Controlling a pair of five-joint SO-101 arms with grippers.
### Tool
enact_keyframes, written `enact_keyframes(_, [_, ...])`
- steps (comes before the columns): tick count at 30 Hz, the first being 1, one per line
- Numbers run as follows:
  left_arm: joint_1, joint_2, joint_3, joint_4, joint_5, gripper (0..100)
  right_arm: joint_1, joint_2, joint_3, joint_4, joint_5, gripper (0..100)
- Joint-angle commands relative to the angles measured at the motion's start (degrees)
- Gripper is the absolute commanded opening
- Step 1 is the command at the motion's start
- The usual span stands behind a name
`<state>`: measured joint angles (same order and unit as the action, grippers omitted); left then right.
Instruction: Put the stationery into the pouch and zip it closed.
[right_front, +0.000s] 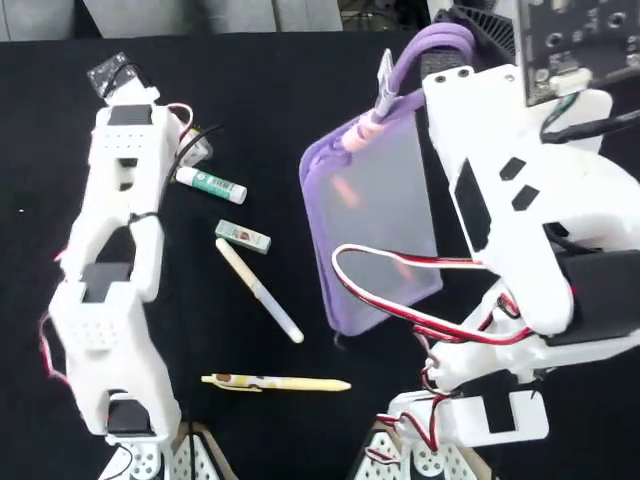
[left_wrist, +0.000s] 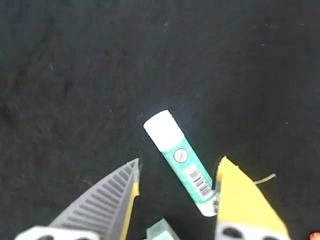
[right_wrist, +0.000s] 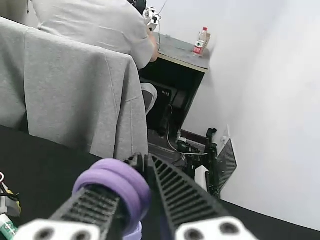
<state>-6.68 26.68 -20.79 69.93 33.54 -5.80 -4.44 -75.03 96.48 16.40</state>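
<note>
A white and green glue stick (left_wrist: 181, 160) lies on the black table between the fingers of my open left gripper (left_wrist: 179, 165), which hovers just above it. From above, the glue stick (right_front: 210, 184) is just beside the left gripper (right_front: 192, 150). A small eraser (right_front: 243, 237), a white pen (right_front: 260, 292) and a yellow pen (right_front: 275, 382) lie nearer the table's front. My right gripper (right_front: 385, 85) is shut on the purple strap (right_wrist: 115, 187) of the translucent purple pouch (right_front: 375, 220), which hangs tilted from it.
The black table (right_front: 300, 120) has free room behind the glue stick and between the pens and the pouch. Red and white cables (right_front: 420, 265) of the right arm loop over the pouch's lower end. A grey chair (right_wrist: 75, 95) stands past the table's far edge.
</note>
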Motion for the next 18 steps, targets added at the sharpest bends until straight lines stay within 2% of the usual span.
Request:
enact_keyframes(1, [1.4,5.6,-11.5,4.5,5.2,25,-0.7,-1.2,0.3,-0.3,1.0,1.1])
enact_keyframes(18, [1.4,26.1,-32.6,12.3,6.4,24,-0.6,-1.8,0.2,-0.4,1.0,1.1])
